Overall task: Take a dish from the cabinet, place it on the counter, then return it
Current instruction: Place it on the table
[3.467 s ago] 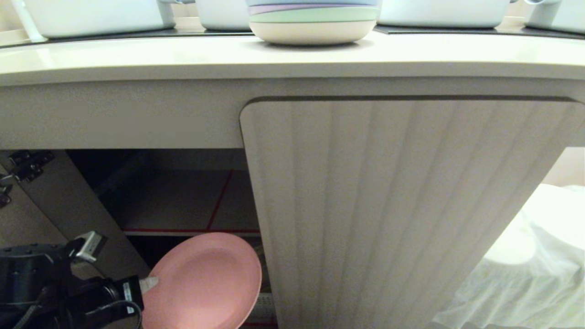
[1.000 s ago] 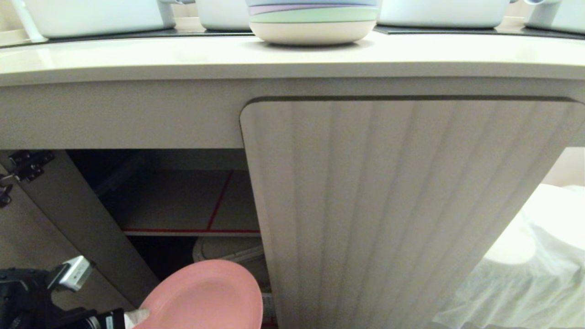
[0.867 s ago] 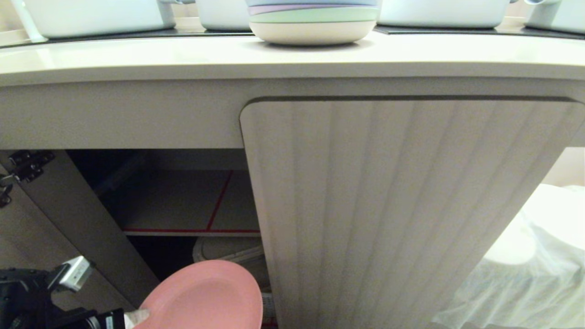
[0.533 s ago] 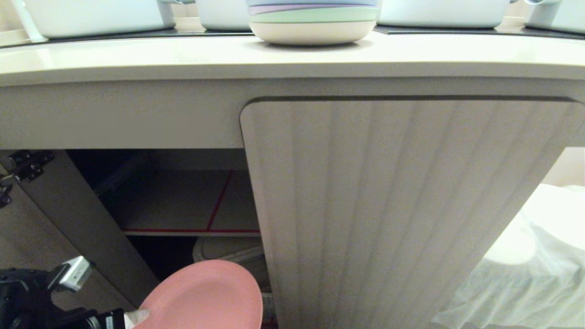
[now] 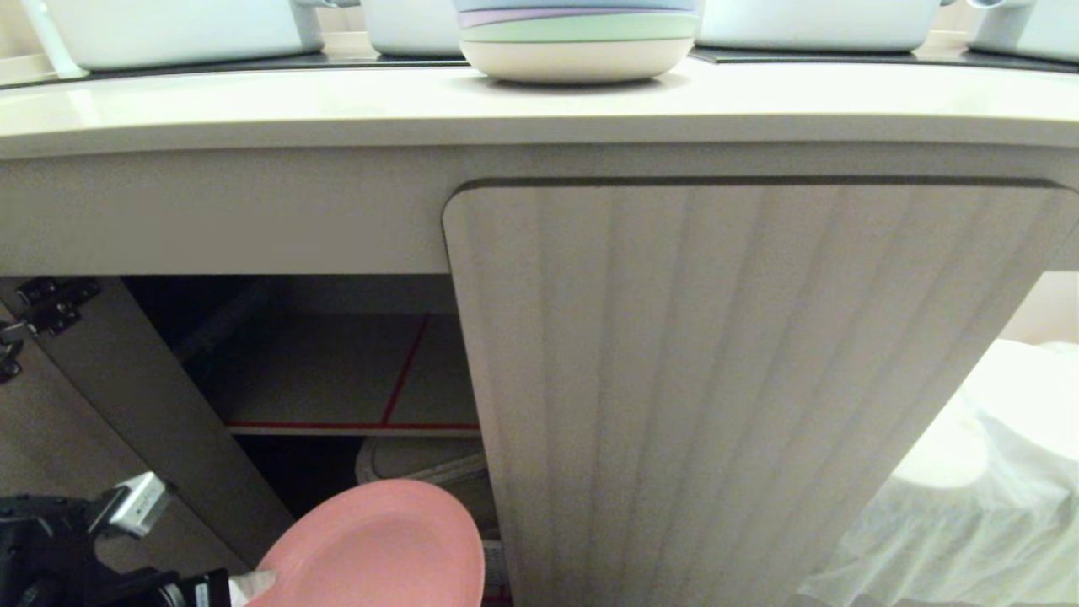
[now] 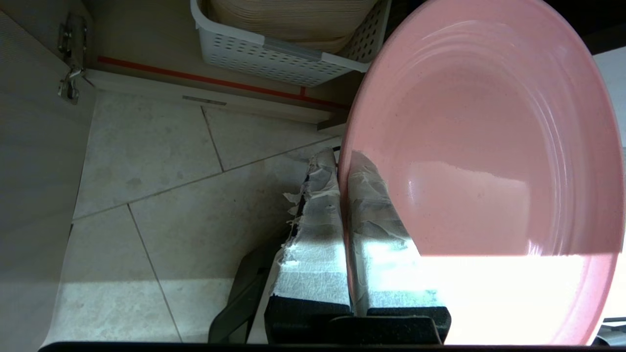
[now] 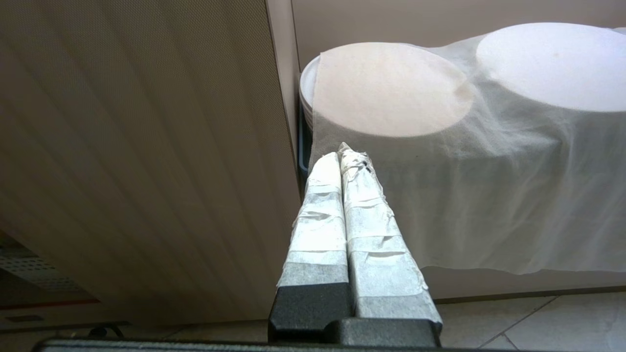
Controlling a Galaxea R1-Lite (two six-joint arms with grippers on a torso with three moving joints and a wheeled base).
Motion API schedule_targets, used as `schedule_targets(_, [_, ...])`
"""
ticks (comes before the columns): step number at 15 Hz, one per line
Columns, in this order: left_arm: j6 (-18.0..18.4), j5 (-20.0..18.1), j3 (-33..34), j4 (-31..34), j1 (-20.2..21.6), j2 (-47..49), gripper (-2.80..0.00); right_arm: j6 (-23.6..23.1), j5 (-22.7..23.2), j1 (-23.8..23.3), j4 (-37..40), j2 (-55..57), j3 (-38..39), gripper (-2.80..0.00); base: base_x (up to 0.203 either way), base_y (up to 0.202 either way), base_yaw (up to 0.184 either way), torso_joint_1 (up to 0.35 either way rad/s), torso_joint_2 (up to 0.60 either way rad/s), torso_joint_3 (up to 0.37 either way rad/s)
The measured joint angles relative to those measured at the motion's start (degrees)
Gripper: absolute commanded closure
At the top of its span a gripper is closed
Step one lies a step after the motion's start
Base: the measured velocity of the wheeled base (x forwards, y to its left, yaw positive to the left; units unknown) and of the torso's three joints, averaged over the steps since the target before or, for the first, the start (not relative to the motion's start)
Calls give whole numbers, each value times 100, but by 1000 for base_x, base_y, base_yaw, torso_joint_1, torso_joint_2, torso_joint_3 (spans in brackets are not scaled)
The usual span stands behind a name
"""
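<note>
So the left gripper (image 6: 342,161) has its tape-wrapped fingers (image 6: 318,215) clamped on the rim of the round, shallow pink plastic plate (image 5: 379,548) — one finger on each face of the edge. The plate hangs in the air, tilted, low down in front of the open left bay of the low cabinet (image 5: 725,379) with pale beige fluted doors, not resting on any shelf. Behind it sits a white perforated plastic basket (image 6: 274,54) with pale dishes inside, on the bottom grey shelf with the red front edge (image 6: 215,80). The right-hand door is closed. Up top, the long cream-beige countertop (image 5: 337,105) carries a stack of pastel bowl-like dishes (image 5: 577,38). The right gripper (image 7: 342,156) is off to the side by a white cloth-covered thing (image 7: 489,171) — fingers pressed together, nothing between them
</note>
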Motion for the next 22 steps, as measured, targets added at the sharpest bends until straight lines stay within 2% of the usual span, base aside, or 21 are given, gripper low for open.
schedule_targets(5, [-3, -1, 11, 6, 0, 0, 0, -3, 0, 0, 10, 0, 0, 0, 0, 0, 0, 43, -199, -200])
schedule_targets(22, [-3, -12, 7, 2, -1, 11, 0, -4, 1, 0, -1, 0, 0, 0, 0, 0, 0, 198, -493, -287])
